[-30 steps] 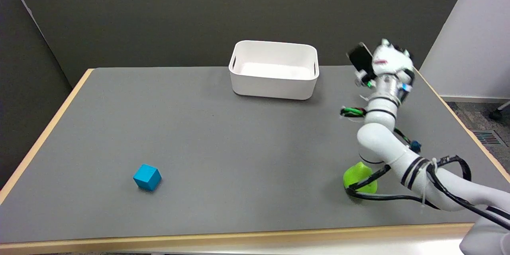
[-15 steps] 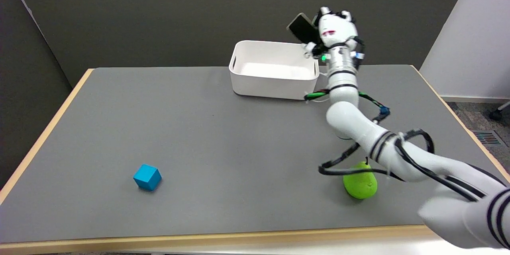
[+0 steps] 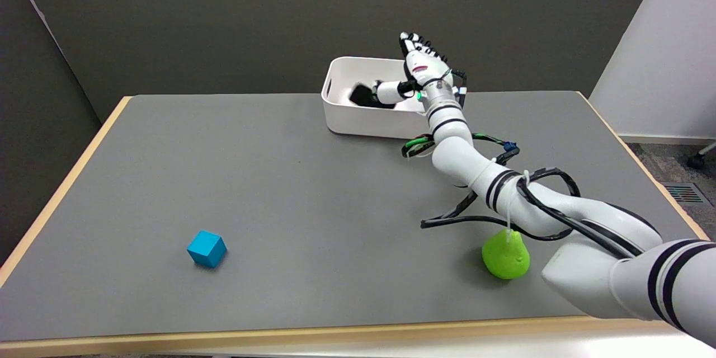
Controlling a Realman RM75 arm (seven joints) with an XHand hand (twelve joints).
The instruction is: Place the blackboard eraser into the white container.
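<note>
The white container (image 3: 363, 121) stands at the back of the table. The black blackboard eraser (image 3: 362, 95) lies inside it, toward its left half, and looks slightly blurred. My right hand (image 3: 423, 70) hovers over the container's right side. Its fingers (image 3: 414, 45) are spread and point up and away, while the thumb (image 3: 389, 90) stretches left toward the eraser. I cannot tell whether the thumb tip touches the eraser, and nothing is clasped in the hand.
A blue cube (image 3: 207, 248) sits at the front left of the grey table (image 3: 251, 190). A green pear (image 3: 505, 256) lies at the front right, under my forearm and its black cables (image 3: 475, 219).
My right hand carried the eraser left from beside the container to above it, then spread its fingers. The eraser left the hand and now lies inside the container.
</note>
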